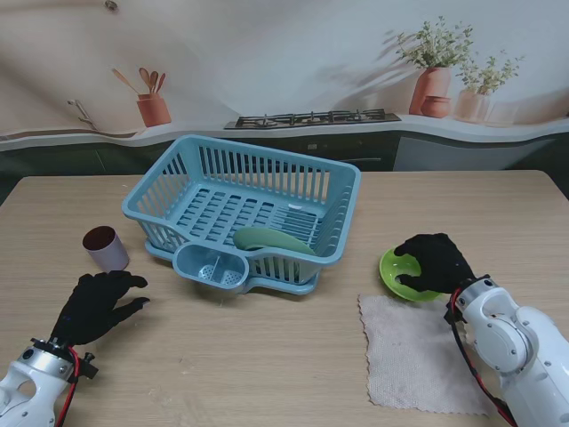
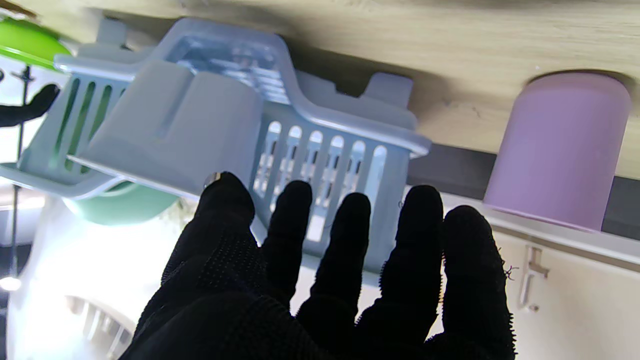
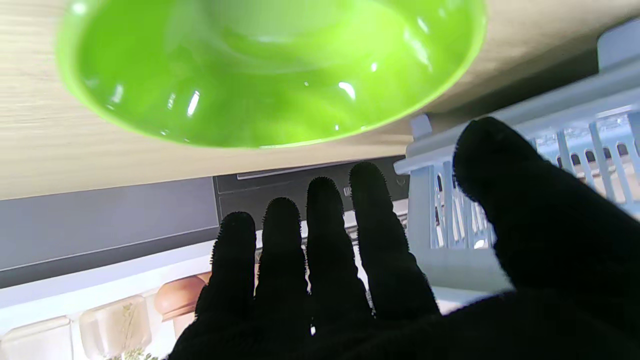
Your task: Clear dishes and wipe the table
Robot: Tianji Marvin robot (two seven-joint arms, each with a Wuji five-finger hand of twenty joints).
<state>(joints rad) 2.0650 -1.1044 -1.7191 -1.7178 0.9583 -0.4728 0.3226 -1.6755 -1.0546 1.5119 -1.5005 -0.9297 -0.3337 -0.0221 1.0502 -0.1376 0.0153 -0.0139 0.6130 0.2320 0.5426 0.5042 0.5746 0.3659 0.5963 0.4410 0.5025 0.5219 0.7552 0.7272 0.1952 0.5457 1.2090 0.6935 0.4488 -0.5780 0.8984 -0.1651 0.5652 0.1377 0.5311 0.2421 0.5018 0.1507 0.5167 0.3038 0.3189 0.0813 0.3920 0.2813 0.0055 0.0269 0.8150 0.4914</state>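
While I look down from the stand, my left hand [image 1: 96, 305] hovers near the bench's [image 1: 267, 356] near left corner with its black-gloved fingers spread and nothing in them. The mauve plastic cup [image 1: 106, 248] stands upright just beyond it, toward the left edge. The light blue slatted plastic dish rack [image 1: 244, 209] sits at the middle of the bench, with a pale green dish [image 1: 269, 239] lying inside near its front wall. My right hand [image 1: 433, 261] is over the lime green plastic bowl [image 1: 395, 275], which rests toward the right edge; whether the fingers touch it I cannot tell from here. The beige woven cloth [image 1: 418, 354] lies flat nearer to me, by the near right corner.

In the left wrist view, my fingers [image 2: 350, 240] are apart and empty, pointing at the rack's [image 2: 320, 150] cutlery pocket, the cup [image 2: 557, 150] off to one side.

In the right wrist view, my four fingers [image 3: 320, 235] lie side by side with the thumb held away, gripping nothing; the bowl [image 3: 270, 75] fills the space ahead, apart from my fingertips, and the rack's [image 3: 550, 165] corner stands beside it.
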